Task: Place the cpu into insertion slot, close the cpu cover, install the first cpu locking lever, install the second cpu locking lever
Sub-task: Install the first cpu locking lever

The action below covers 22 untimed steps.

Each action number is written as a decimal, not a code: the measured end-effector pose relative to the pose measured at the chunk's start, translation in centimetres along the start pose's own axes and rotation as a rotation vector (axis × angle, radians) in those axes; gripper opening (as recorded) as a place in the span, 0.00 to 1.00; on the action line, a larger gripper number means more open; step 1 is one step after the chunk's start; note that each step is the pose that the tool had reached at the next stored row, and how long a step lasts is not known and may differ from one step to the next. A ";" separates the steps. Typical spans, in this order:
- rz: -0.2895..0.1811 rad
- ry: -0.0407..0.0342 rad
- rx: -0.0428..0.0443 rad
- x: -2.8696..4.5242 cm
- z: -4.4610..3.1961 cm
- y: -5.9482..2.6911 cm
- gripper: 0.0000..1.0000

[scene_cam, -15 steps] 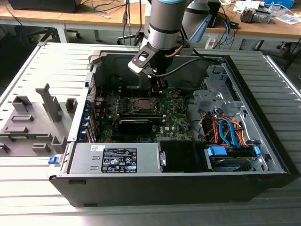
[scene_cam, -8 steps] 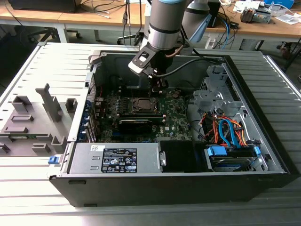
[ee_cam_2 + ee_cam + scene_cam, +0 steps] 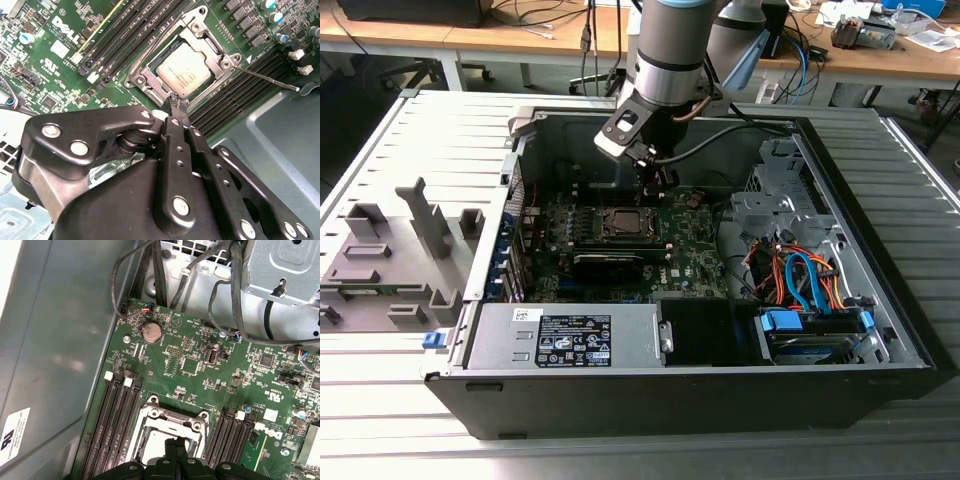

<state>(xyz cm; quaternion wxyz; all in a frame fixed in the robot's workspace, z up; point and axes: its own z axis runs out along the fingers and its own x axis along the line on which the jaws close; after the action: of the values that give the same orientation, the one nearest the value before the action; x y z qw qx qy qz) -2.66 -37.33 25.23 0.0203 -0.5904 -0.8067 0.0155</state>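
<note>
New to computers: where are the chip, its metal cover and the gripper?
chip [image 3: 184, 74], second wrist view, face centre
metal cover [image 3: 142, 80], second wrist view, frame corner
gripper [image 3: 177, 103], second wrist view, its tip

Memory slots [image 3: 127, 32] flanking cpu cover [image 3: 205, 42]

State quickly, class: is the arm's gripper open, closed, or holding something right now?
Gripper: closed, fingertips together at the edge of the thin square silvery metal cpu cover; nothing visibly held.

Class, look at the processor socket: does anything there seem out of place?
Yes: one thin locking lever sticks out sideways across the memory slots, apparently unlatched, while the cpu cover lies over the cpu.
</note>
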 end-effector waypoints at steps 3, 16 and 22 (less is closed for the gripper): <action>-0.008 -0.0004 0.0001 0.00 0.00 0.00 0.11; -0.049 -0.0024 0.0006 0.00 0.00 0.00 0.11; -0.086 -0.0042 0.0012 0.00 0.00 0.00 0.11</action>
<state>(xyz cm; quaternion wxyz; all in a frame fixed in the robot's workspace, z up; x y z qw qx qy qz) -2.66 -37.33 25.22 0.0196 -0.5553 -0.8313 0.0163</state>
